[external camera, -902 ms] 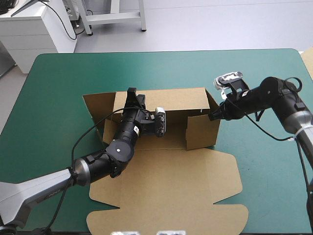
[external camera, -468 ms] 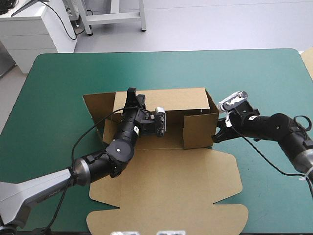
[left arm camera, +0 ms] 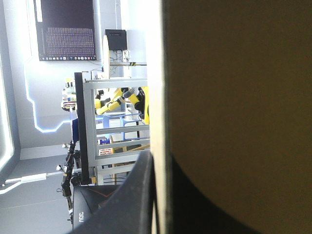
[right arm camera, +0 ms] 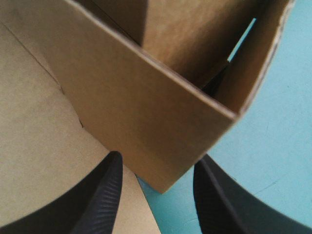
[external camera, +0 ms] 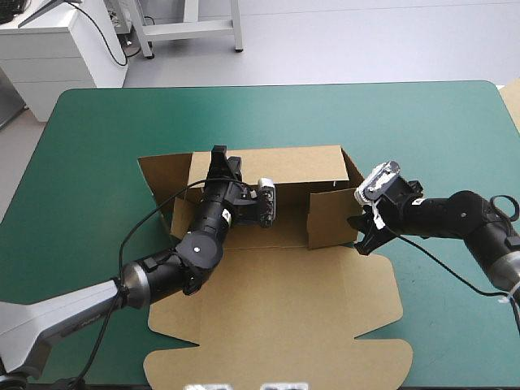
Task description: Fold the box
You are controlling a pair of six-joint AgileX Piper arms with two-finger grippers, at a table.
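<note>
The fingers (right arm camera: 105, 200) of the right gripper (external camera: 362, 236) stand apart. The near right corner (right arm camera: 165, 180) of the box (external camera: 276, 317) sits just between their tips and is not pinched. The left gripper (external camera: 218, 161) is at the back wall (external camera: 284, 166). In its wrist view a black finger lies on one side of a board edge and a dark shape on the other, so it is probably clamped on that wall, though the view is too close to be sure.

The box lies mid-table (external camera: 97, 138), with the left gripper at its back wall and the right gripper at its right side. I judge it roughly half done. The back wall is up, and beside the right fingers the end wall and a short front piece stand and meet at a corner. Beyond the left fingers, the left end flap (external camera: 158, 183) leans outward, untucked. The wide front panel and lid (external camera: 276, 357) lie flat on the teal-green cover.

The left side and the front are not yet raised and tucked. The main obstacle looks to be the left arm (external camera: 162, 276), which lies across the flat panel and would block it from rising.
</note>
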